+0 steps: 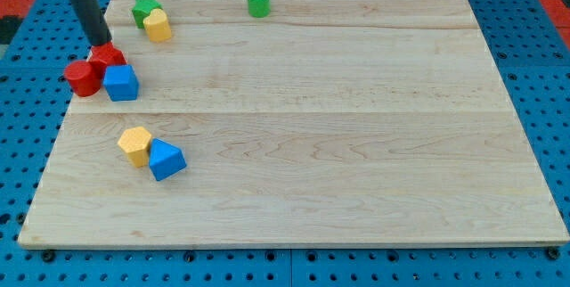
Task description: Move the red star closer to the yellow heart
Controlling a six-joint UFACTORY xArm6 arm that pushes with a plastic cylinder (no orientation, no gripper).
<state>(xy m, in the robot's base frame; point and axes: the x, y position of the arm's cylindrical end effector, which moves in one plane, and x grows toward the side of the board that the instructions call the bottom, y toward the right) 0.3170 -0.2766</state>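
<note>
Pale wooden desk (pixel 356 144), smooth-grained, carries glossy blocks. I have no gripper, just my tip (pixel 104 43) touching the red star (pixel 109 56), below-left of the yellow heart (pixel 158 25).

Open board (pixel 356 144) between red star (pixel 109 55) and yellow heart (pixel 158 26). Hemmed below by red cylinder (pixel 82 79) and blue cube (pixel 121 83).

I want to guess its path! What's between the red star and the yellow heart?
Nothing: in the camera view, bare wood separates the red star from the yellow heart. My tip touches the star's top edge.
</note>
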